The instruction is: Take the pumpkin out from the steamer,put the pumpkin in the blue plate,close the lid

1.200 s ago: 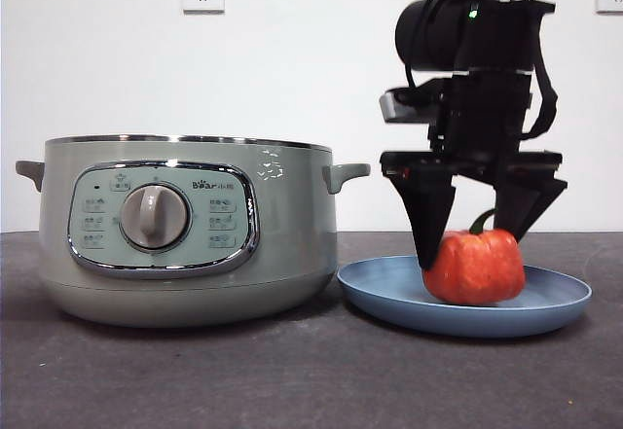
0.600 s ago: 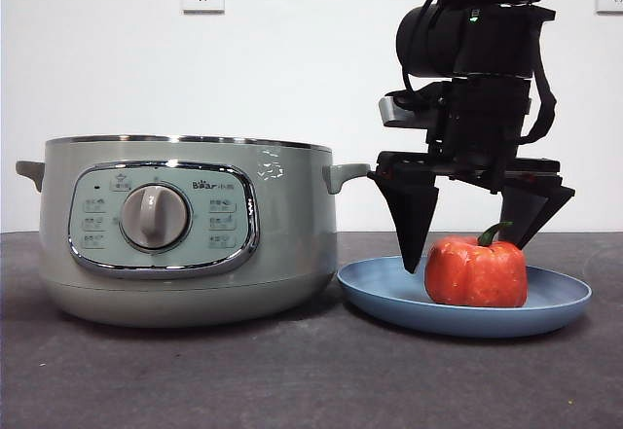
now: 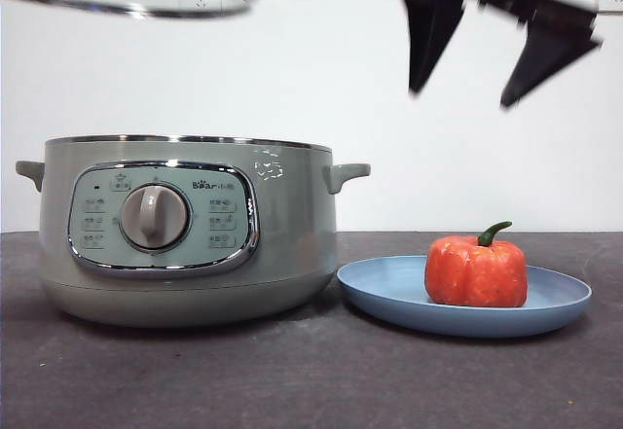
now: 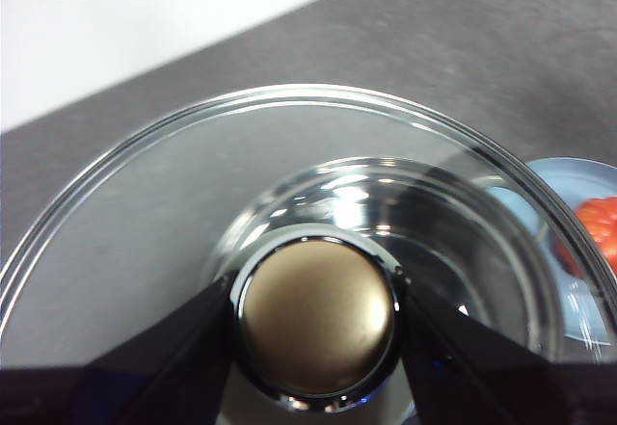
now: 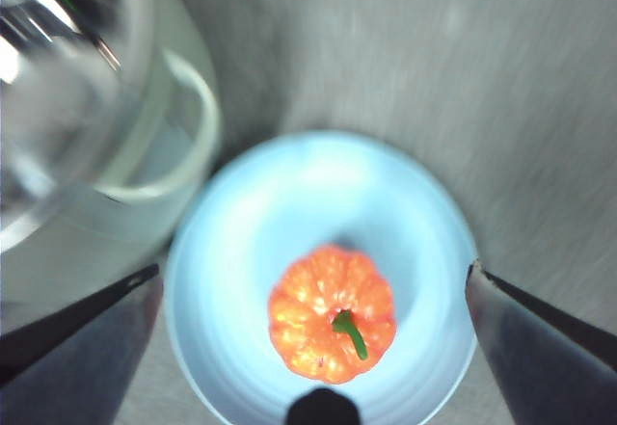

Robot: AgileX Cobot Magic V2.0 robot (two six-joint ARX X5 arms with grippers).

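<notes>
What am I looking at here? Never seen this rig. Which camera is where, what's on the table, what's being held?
It is a two-armed table robot; each arm ends in a gripper with two black jaws and carries a wrist camera. The front view looks level across the dark table. On it stand a sage-green steamer with no lid on, and beside it a blue plate with the pumpkin resting on it. The left wrist view looks down on the glass lid: the left gripper is shut on its knob, holding it in the air above the steamer. The right wrist view looks down on the pumpkin from the right gripper, open and empty, high above the plate.
</notes>
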